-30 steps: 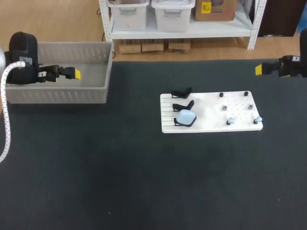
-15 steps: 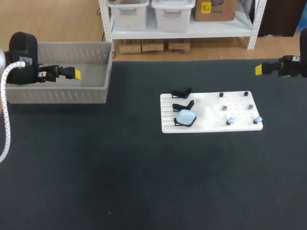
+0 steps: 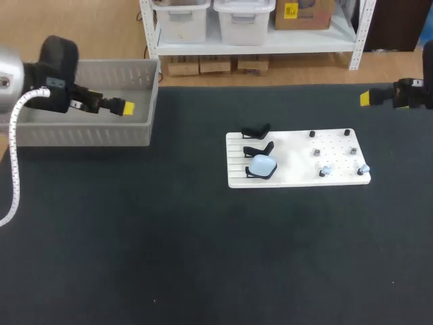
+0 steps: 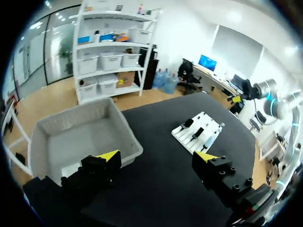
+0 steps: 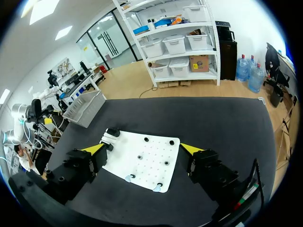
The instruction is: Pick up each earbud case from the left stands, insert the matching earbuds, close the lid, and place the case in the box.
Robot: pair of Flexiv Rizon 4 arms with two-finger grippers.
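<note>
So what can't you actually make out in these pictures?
Box: its near wall and the left arm hide part of the inside in the head view, and the left gripper hides part in its wrist view, so the contents are unclear.
Earbuds on the white board: too small in every view to tell apart.
Blue earbud case: too small to see if the lid is shut.
Right gripper: the head view's edge cuts off its arm.

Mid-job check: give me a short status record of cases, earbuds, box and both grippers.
case: one, light blue, on the nearest stand
stands: the other two hold nothing
earbuds: two on the board, none in the case
box: far left of the table
left gripper: open, at the box
right gripper: open, far right, away from the board
</note>
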